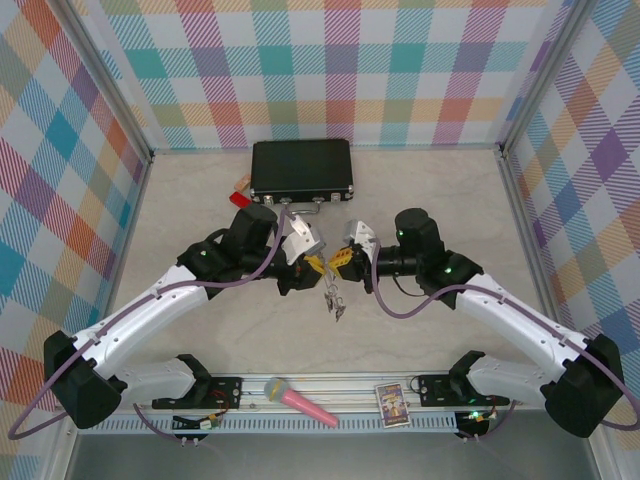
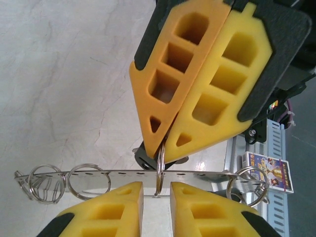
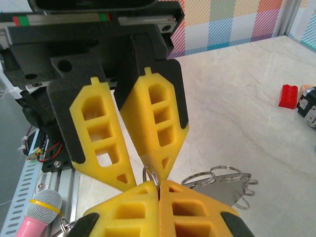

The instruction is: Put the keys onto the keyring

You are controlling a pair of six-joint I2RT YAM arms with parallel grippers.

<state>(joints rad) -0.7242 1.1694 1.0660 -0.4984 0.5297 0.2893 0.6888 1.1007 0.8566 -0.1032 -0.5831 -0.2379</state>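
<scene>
Observe right gripper [image 3: 158,187] clamped shut on one small loop of the keyring [image 2: 118,174]. Log left gripper [image 2: 157,190] a little open, fingers [image 2: 118,210] either side of that same loop. Find keyring held over the table [image 1: 270,340] between both grippers, just in front of black case [image 1: 301,167].

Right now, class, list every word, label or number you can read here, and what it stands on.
Small printed box by the front rail: colourful lettering, too blurred to read.
Black case: no lettering can be made out.
No text reads clearly anywhere.
</scene>
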